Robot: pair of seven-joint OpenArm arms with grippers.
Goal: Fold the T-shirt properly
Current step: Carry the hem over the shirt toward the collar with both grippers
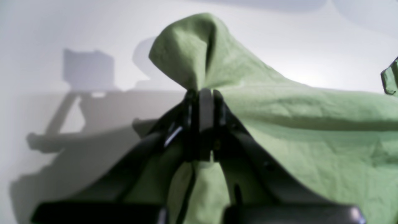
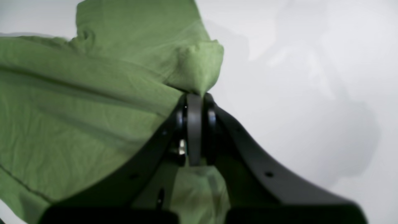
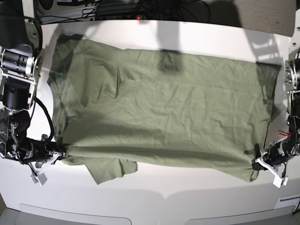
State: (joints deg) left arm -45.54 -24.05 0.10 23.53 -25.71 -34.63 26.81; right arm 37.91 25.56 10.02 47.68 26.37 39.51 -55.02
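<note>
The sage-green T-shirt (image 3: 164, 108) lies spread wide and wrinkled across the white table (image 3: 164, 197). My left gripper (image 3: 257, 164) is at the shirt's near right corner and is shut on the cloth. In the left wrist view the pinched T-shirt (image 1: 311, 140) bunches above the closed left gripper (image 1: 205, 93). My right gripper (image 3: 61, 165) is shut on the near left corner. In the right wrist view a fold of the T-shirt (image 2: 77, 109) rises over the right gripper (image 2: 194, 98). One sleeve (image 3: 110, 169) droops toward the front.
Cables and equipment (image 3: 117, 9) line the table's back edge. The right arm's body (image 3: 14, 75) stands at the left side, the left arm's body (image 3: 293, 79) at the right side. Bare white table runs along the front of the shirt.
</note>
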